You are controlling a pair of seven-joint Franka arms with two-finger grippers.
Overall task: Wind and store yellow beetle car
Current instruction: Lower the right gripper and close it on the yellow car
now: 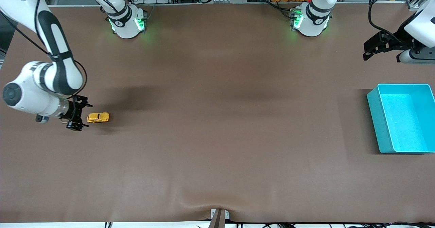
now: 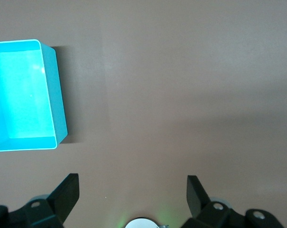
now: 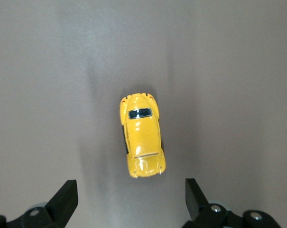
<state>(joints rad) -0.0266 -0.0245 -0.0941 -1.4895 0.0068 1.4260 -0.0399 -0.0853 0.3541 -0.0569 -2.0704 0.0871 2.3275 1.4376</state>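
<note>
The yellow beetle car (image 1: 98,117) stands on its wheels on the brown table near the right arm's end; in the right wrist view the car (image 3: 141,141) lies just ahead of the fingers. My right gripper (image 1: 80,114) is open and empty, low beside the car, its jaws spread wide and not touching it. The turquoise bin (image 1: 401,118) stands empty at the left arm's end; the left wrist view shows it too (image 2: 24,95). My left gripper (image 1: 368,51) is open and empty, held high over the table near the bin, waiting.
The brown mat (image 1: 217,119) covers the table, with a small wrinkle at the edge nearest the camera (image 1: 219,209). The two arm bases (image 1: 127,22) (image 1: 309,20) stand along the farthest edge.
</note>
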